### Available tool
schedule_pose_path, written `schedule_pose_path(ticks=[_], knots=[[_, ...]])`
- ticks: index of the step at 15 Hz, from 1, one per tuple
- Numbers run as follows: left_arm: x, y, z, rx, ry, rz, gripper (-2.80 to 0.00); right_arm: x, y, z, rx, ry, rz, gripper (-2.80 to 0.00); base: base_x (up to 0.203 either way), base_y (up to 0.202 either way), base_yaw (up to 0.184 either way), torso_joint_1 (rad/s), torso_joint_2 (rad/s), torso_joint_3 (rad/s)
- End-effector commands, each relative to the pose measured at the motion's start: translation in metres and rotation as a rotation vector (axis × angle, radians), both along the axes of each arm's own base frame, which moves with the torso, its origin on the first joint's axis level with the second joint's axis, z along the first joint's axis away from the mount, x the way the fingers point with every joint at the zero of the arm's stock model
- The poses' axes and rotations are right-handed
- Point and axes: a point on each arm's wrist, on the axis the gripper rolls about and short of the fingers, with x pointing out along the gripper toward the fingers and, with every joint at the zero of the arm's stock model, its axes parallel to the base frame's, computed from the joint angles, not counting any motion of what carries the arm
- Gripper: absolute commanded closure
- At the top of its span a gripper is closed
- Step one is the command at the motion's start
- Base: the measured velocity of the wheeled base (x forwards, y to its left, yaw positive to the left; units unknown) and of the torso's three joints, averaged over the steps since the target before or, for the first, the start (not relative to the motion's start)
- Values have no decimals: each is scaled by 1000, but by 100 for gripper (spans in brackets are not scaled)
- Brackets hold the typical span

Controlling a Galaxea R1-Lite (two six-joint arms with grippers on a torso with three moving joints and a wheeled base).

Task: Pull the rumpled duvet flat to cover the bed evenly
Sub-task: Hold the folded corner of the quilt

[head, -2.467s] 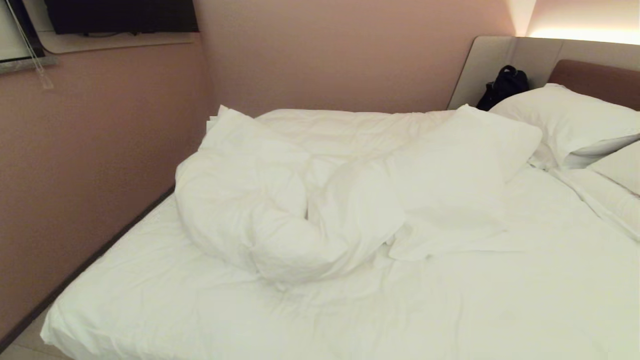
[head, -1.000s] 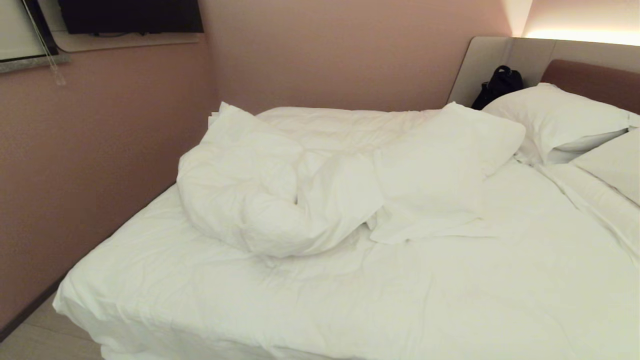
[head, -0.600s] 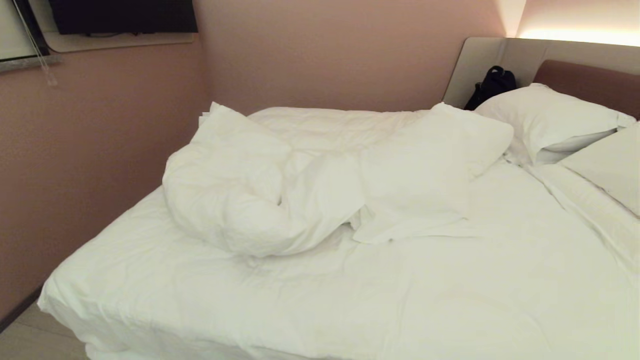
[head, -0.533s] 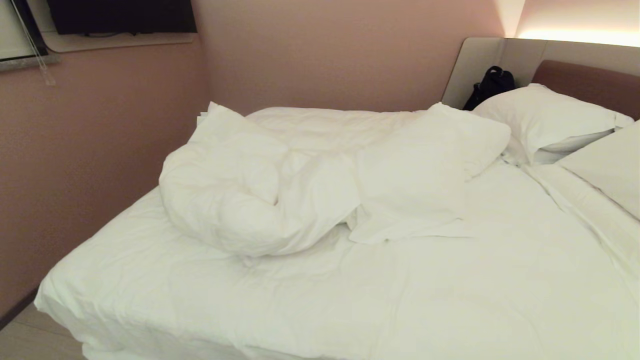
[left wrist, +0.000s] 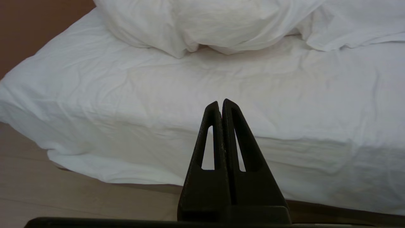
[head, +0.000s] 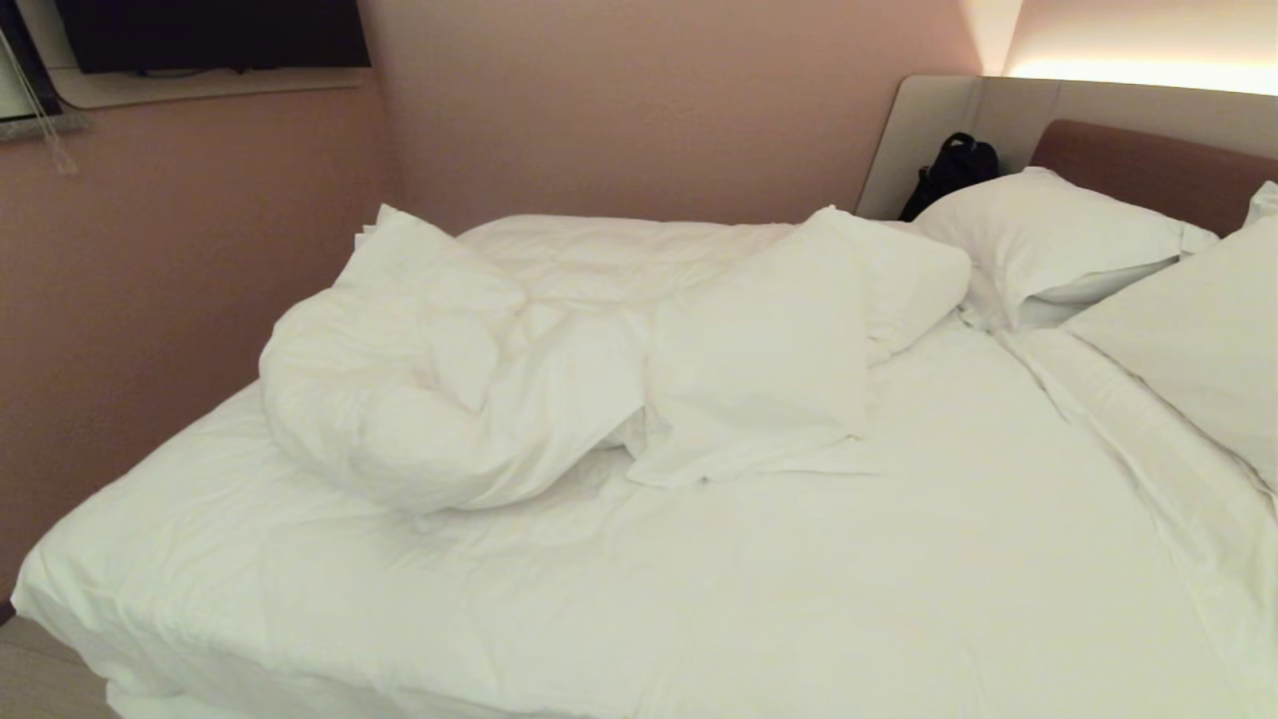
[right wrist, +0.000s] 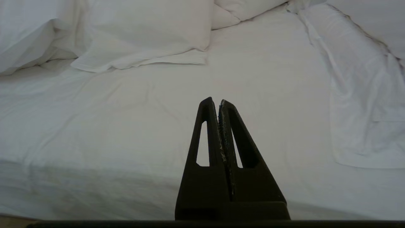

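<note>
Duvet (head: 449, 389) sits bunched in a puffy heap at centre left of the head view, on the far half of the bed (head: 699, 599), with a flatter flap of it spreading toward the middle of the frame. Both my tools are pressed shut and empty: my left gripper (left wrist: 220, 106) points at the near side of the mattress, low in the middle of its wrist frame, and my right gripper (right wrist: 215, 103) does the same in its own. Neither shows in the head view, and neither touches any cloth.

As I judge it, the main risk is pinching the wrong layer. The sheet under the heap is white and creased like the duvet, so a grab made too low could lift the sheet instead. A pull on only one fold might drag the whole lump sideways rather than open it. The pillows (head: 1058, 240) at upper right lie just beside the flap and could be swept along.

For room, the pink wall (head: 180, 260) at the left of the frame runs close along that side of the bed, so I have little space there. The near edge of the mattress, along the bottom of the frame, is my open side, with bare floor (left wrist: 63, 196) showing at lower left of my left wrist frame. The heap lies well apart from my fingertips, so I expect a long reach.
</note>
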Motion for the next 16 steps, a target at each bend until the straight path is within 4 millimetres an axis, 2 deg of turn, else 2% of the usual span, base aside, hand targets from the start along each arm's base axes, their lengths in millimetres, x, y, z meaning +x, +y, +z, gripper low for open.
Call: schedule_pose_path(ticks=[1,5,16], knots=[[0,0,0,-1,1,0,0,0,0,0,1,-1,1,0,0,-195,-1,0,0,5],[0,0,0,-1,1,2,0,0,0,0,-1,-1,1,0,0,-129,-1,2,1,0],[0,0,0,-1,1,2,0,0,0,0,1,-1,1,0,0,0,0,0,0,0]])
